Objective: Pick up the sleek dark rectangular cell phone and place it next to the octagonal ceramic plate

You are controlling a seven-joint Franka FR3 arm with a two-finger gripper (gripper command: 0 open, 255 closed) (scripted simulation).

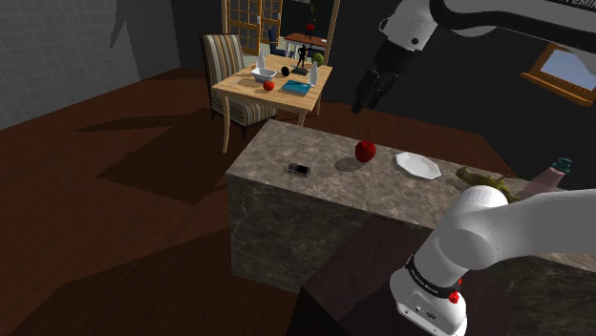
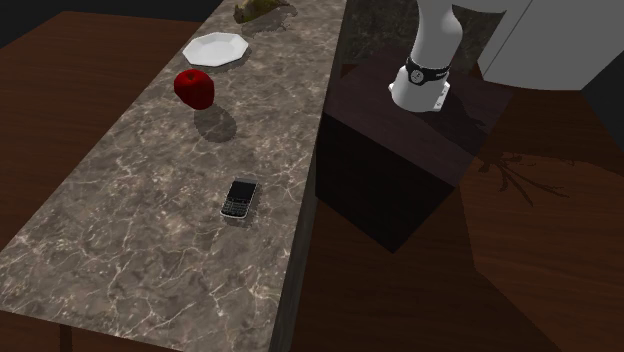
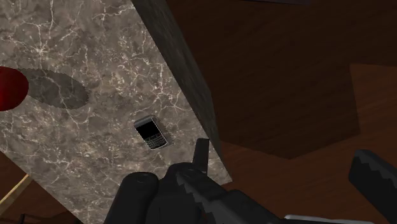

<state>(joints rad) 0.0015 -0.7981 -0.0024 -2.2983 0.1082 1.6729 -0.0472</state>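
Both halves of the gripper [image 1: 369,101] [image 3: 281,159] are spread wide, nothing pinched, and it hangs well above the marble tabletop [image 1: 277,143] [image 2: 140,230]. The dark phone [image 1: 298,170] [image 2: 239,198] [image 3: 150,133] lies flat near the tabletop's edge, keypad up, well apart from the white octagonal plate [image 1: 418,165] [image 2: 215,49], with a red apple [image 1: 365,151] [image 2: 194,87] [image 3: 9,88] between them.

The arm [image 1: 497,229] is smooth, glossy white, built of fat rounded links; a black band [image 2: 428,72] with tiny pale markings rings its lowest joint; two small red dots [image 1: 454,297] sit just beside that; the gripper [image 1: 368,103] is black throughout, its fingers [image 3: 374,181] saw-toothed along one edge.
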